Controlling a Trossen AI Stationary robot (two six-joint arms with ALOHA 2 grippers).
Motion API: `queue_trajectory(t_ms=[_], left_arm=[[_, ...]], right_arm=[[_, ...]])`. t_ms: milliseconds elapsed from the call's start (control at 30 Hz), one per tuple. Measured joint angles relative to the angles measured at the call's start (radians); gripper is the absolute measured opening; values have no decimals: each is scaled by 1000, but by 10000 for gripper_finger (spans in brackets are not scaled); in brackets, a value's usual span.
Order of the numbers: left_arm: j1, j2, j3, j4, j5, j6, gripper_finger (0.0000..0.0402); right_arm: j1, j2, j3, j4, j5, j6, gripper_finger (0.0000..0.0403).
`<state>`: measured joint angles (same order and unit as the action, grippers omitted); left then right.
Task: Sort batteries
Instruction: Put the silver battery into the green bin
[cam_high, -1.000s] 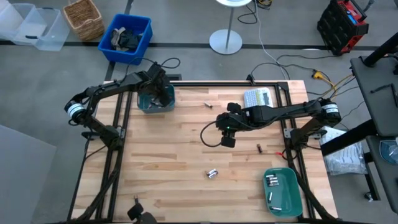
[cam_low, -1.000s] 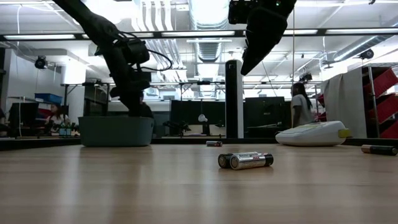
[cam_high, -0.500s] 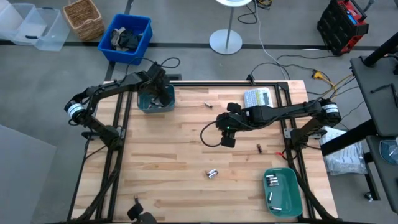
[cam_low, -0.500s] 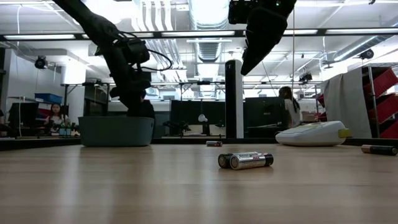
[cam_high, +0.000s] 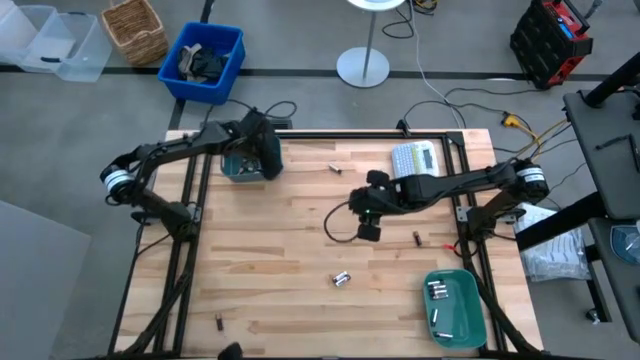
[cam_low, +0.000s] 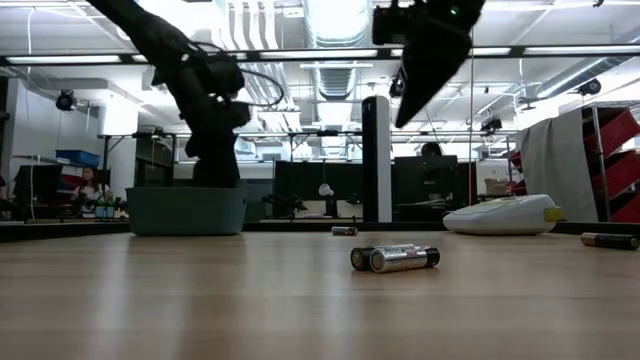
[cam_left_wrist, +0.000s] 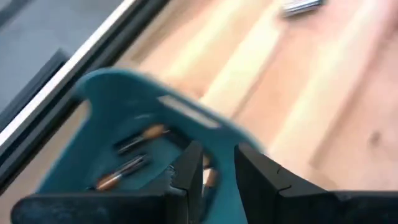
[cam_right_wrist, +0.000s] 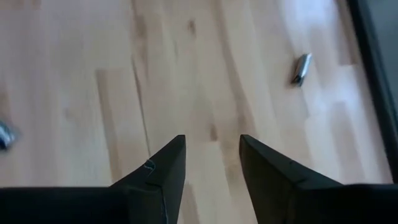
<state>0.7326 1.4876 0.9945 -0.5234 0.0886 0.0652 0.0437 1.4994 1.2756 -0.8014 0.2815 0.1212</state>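
My left gripper (cam_high: 262, 160) hangs open over the right rim of the teal bin (cam_high: 238, 166) at the table's far left. Coppery batteries (cam_left_wrist: 134, 163) lie on the bin's floor, below the fingers. My right gripper (cam_high: 367, 228) hangs open above bare wood at mid-table with nothing between its fingers (cam_right_wrist: 211, 155). Loose batteries lie on the table: a silvery pair (cam_high: 342, 279) toward the near edge, one (cam_high: 335, 168) at the far middle, and a dark one (cam_high: 416, 238) to the right. The green tray (cam_high: 470, 318) at the near right holds several silvery batteries (cam_high: 437, 292).
The grey-white label maker (cam_high: 415, 157) lies at the far right. Black cables run along the far edge. Off the table stand a blue crate (cam_high: 203, 62) and a wicker basket (cam_high: 134, 28). Bare wood spreads across the table's middle and near left.
My left gripper has shifted a little toward the table's right edge, over the teal bin's rim. The batteries on the table lie where they were.
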Motion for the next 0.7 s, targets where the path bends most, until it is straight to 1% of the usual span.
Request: queue_trajectory(t_ms=[133,167,200,333,433,567,700], left_arm=[[-99,-69,-43,31,-2,-1,71],[-129,-94,-57,45,-18,-7,71],[-158,-122,-73,60,-45,-15,71],[-294,-262,-148,72,-209,-82,71],[-401,-375,-210,74,-267,-142,71],[-543,-513,-285,79,-335,-234,71],[-683,-612,-347,90,-462,-286,71]], right_arm=[[29,0,-65,8,0,12,136],[34,0,-85,17,0,20,134],[40,0,-107,32,0,27,133],[65,0,-186,93,1,38,127],[81,0,-225,136,1,38,123],[104,0,-240,156,-7,39,124],[136,0,-232,198,-80,24,132]])
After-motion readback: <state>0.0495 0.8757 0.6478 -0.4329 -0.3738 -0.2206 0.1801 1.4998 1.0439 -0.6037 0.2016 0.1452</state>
